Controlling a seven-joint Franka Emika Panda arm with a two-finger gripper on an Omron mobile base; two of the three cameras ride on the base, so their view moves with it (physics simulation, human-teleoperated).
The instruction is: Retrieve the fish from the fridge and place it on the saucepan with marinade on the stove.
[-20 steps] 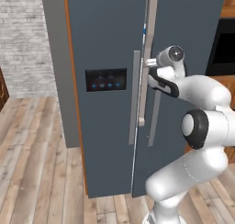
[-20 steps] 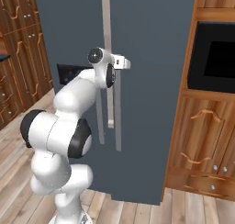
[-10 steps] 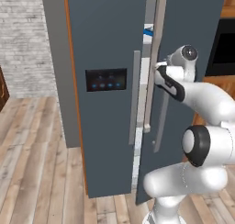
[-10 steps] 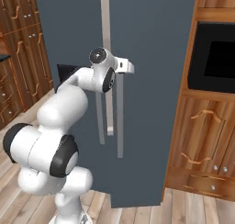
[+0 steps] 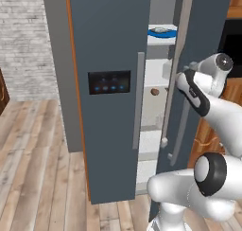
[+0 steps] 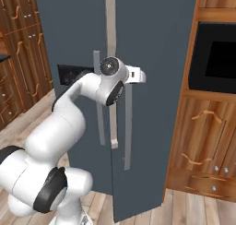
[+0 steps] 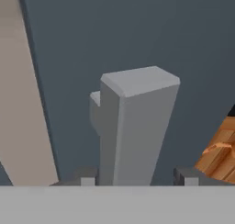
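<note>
The fridge (image 5: 108,45) is tall and dark blue-grey, with a black lit panel on its shut left door. Its right door (image 5: 208,31) stands partly open and shows white shelves. On the top shelf a small silvery fish (image 5: 164,30) lies on a blue plate. My gripper (image 5: 182,76) is at the upper end of the right door's long grey handle (image 5: 177,135). In the hand view the handle (image 7: 135,126) rises between the fingertips (image 7: 186,177), with a small gap on one side, so the gripper (image 7: 136,178) is open around it. The saucepan and stove are out of view.
Wooden cabinets with a black built-in oven (image 6: 216,58) stand right beside the fridge, close behind the swinging door. More wooden cabinets (image 6: 18,44) are at the left. A small brown item (image 5: 154,91) sits on a middle shelf. Wooden floor (image 5: 38,168) lies in front.
The right fridge door has swung out from nearly shut to partly open, and the shelves now show. The gripper moved outward with the handle and its jaws have parted slightly.
</note>
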